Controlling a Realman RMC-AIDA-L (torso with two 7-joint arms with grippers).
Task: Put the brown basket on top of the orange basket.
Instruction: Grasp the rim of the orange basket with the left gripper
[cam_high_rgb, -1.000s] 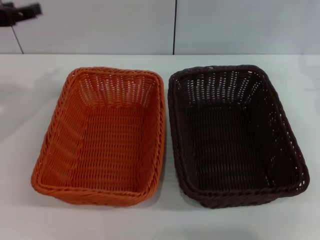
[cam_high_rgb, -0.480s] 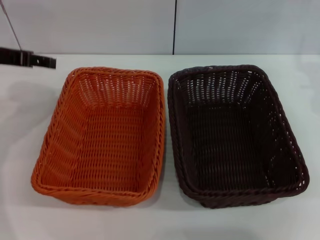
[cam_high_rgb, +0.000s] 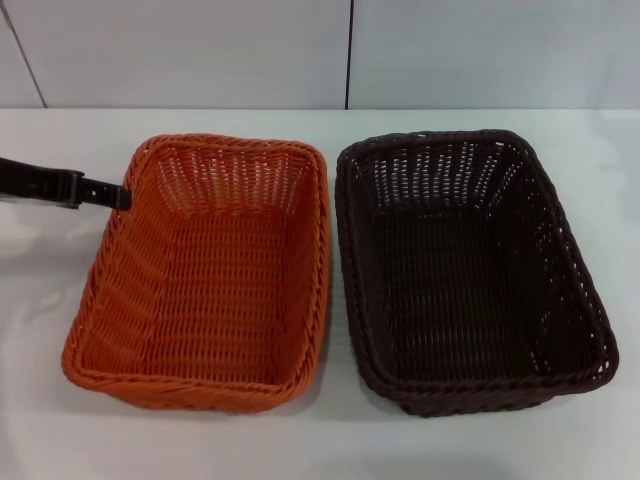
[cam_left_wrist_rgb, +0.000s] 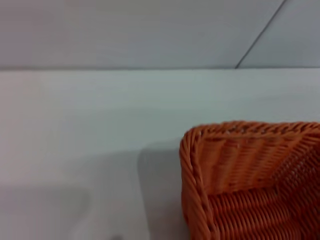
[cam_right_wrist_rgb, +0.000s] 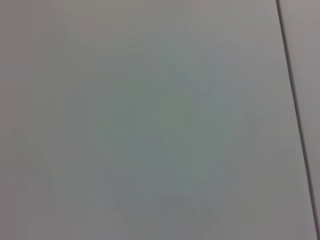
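The orange basket (cam_high_rgb: 210, 270) stands on the white table at the left, open side up and empty. The brown basket (cam_high_rgb: 465, 270) stands right beside it on the right, also upright and empty, their long rims nearly touching. My left gripper (cam_high_rgb: 112, 193) reaches in from the left edge of the head view, its dark tip over the orange basket's far left rim. The left wrist view shows that corner of the orange basket (cam_left_wrist_rgb: 250, 175). My right gripper is out of view.
The white table (cam_high_rgb: 330, 440) runs around both baskets, with bare strips in front and to the left. A pale wall with a dark vertical seam (cam_high_rgb: 348, 55) stands behind the table. The right wrist view shows only a plain pale surface.
My left gripper has come down and to the right, from the top left corner of the head view to the orange basket's far left rim. The baskets have not moved.
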